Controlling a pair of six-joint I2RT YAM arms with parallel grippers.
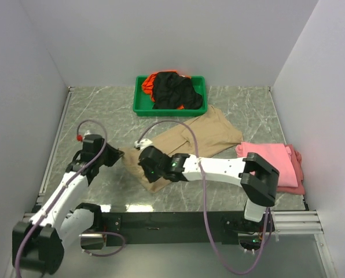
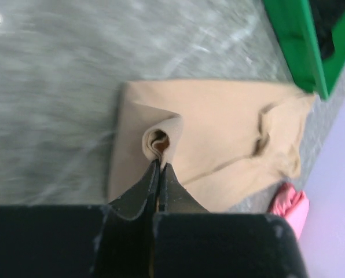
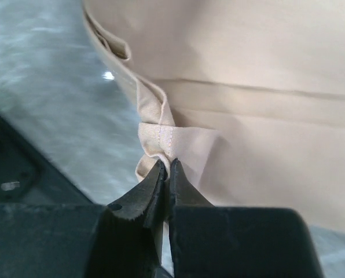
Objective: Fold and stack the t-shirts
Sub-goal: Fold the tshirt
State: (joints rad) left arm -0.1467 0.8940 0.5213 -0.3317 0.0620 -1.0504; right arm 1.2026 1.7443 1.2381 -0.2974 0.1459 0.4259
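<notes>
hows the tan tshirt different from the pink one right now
The tan t-shirt sprawls across the middle of the table; the pink t-shirt sits compactly by the right edge. The tan one covers more area than the pink one. The left gripper and right gripper each pinch the tan one, while nothing touches the pink one. Both lie outside the green tray.

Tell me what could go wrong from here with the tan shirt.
The left tool pinches only a small pucker of the tan t-shirt, so it may slip out when lifted. The right tool holds just a bunched hem, which could fold unevenly. The far end lies by the green tray and might snag.
</notes>
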